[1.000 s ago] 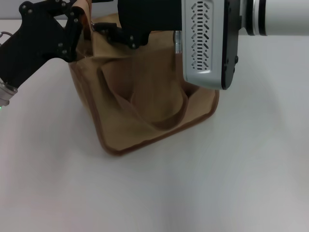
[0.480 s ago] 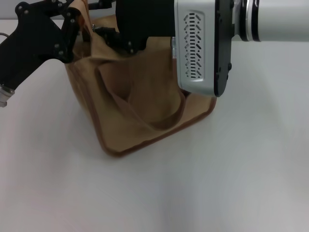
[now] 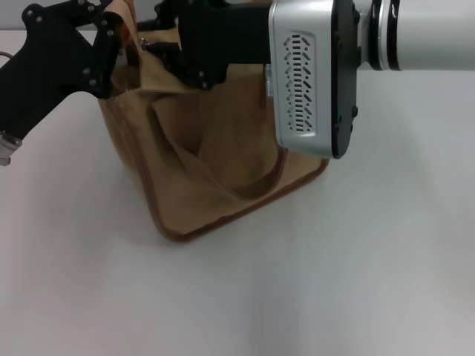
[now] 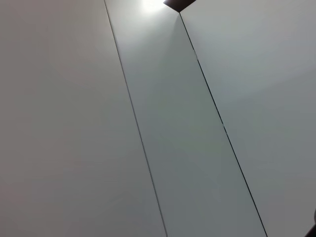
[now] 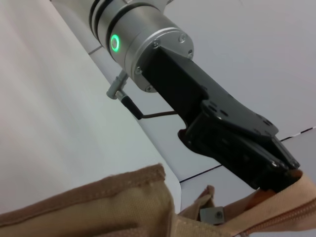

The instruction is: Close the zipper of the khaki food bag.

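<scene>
The khaki food bag stands on the white table, its loop handle hanging down the near side. My left gripper is at the bag's far-left top corner. In the right wrist view it is shut on the bag's top edge. My right gripper reaches in from the right over the bag's top, close to the left gripper. The zipper runs along the top edge, with its silver pull tab beside the right gripper. The zipper is hidden in the head view.
The white table spreads in front of and to both sides of the bag. My right arm's grey wrist housing covers the bag's far-right part. The left wrist view shows only white panels.
My right arm has moved a little to the left along the bag's top, toward the left gripper. The bag's top has shifted slightly left with it. The left gripper keeps its hold.
</scene>
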Action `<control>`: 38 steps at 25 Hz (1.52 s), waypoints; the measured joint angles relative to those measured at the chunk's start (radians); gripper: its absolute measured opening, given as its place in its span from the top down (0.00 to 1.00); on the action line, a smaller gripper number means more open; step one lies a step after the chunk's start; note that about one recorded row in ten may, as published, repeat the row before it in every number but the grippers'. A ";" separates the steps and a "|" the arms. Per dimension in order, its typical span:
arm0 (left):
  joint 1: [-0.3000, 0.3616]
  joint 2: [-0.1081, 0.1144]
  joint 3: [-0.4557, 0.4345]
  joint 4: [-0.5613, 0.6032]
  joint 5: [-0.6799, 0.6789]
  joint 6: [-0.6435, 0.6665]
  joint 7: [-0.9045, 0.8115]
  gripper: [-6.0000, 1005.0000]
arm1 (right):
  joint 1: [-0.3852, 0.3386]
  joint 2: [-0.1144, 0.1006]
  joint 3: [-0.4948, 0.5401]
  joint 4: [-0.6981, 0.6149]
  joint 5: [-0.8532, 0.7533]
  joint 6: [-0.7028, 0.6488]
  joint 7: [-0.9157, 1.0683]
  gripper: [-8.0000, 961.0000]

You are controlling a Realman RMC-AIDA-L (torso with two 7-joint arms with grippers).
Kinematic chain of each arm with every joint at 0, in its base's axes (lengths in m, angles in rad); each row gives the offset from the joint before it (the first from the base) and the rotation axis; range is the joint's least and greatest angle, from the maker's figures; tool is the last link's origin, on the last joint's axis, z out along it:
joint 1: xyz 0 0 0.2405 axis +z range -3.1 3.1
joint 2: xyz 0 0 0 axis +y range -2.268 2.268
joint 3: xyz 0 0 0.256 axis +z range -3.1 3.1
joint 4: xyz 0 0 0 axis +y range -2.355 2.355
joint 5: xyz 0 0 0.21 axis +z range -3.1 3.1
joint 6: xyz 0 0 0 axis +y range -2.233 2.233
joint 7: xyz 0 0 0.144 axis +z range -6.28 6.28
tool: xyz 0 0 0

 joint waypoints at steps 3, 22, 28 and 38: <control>0.003 0.000 0.000 -0.001 -0.001 0.001 0.001 0.97 | -0.004 0.000 -0.001 -0.002 0.000 0.000 -0.004 0.64; 0.054 -0.001 -0.014 -0.005 -0.010 0.007 0.003 0.97 | -0.101 0.001 0.006 -0.028 0.167 0.065 -0.138 0.99; 0.078 -0.002 -0.015 -0.007 -0.012 0.020 0.003 0.97 | -0.150 0.002 0.007 -0.030 0.210 0.092 -0.175 0.99; 0.120 0.000 -0.013 -0.017 -0.014 0.053 0.003 0.97 | -0.222 0.002 0.042 -0.034 0.309 0.120 -0.250 0.99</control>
